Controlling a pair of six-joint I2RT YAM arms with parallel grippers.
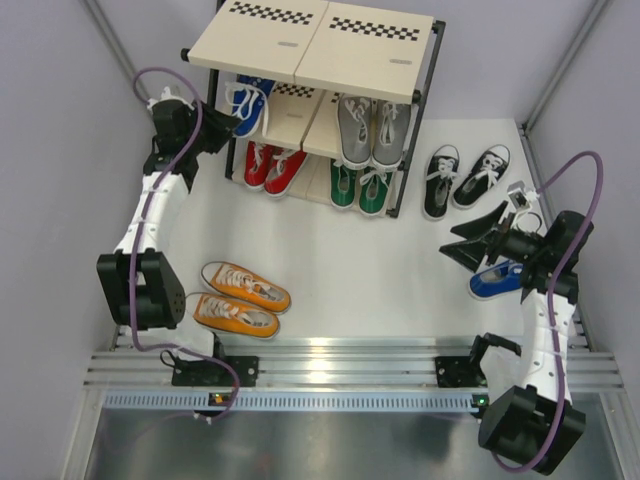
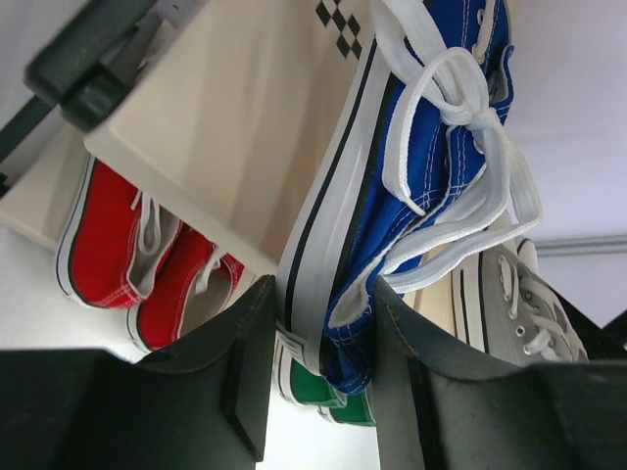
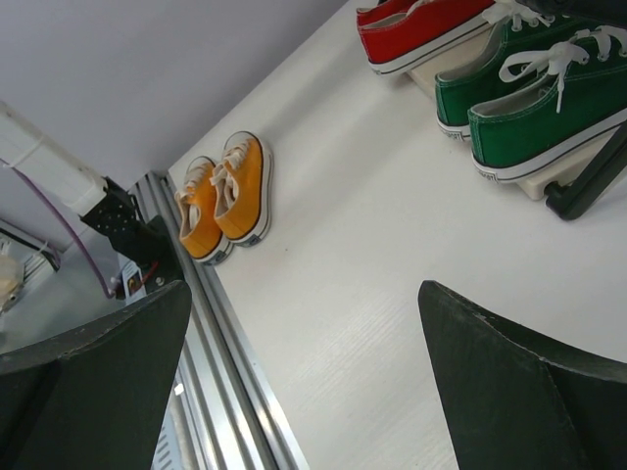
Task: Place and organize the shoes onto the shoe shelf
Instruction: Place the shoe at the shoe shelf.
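Two orange shoes [image 1: 243,298] are lying side by side nearest the arm bases, on the left. The right gripper [image 1: 466,240] is hovering, jaws spread wide, near a loose blue shoe [image 1: 493,281] on the table [image 1: 330,250]. The black pair [image 1: 462,178] is sitting beside the shoe shelf [image 1: 315,45]. The left gripper [image 2: 323,328] is pinching the other blue shoe [image 2: 431,147] by its heel at the middle tier's left half. The grey pair [image 1: 372,130] is occupying the right half, with the red pair [image 1: 272,166] and green pair [image 1: 360,185] below.

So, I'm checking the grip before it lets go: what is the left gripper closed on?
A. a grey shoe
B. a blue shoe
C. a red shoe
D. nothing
B: in the left wrist view the left gripper has its jaws clamped on the heel of the blue shoe.
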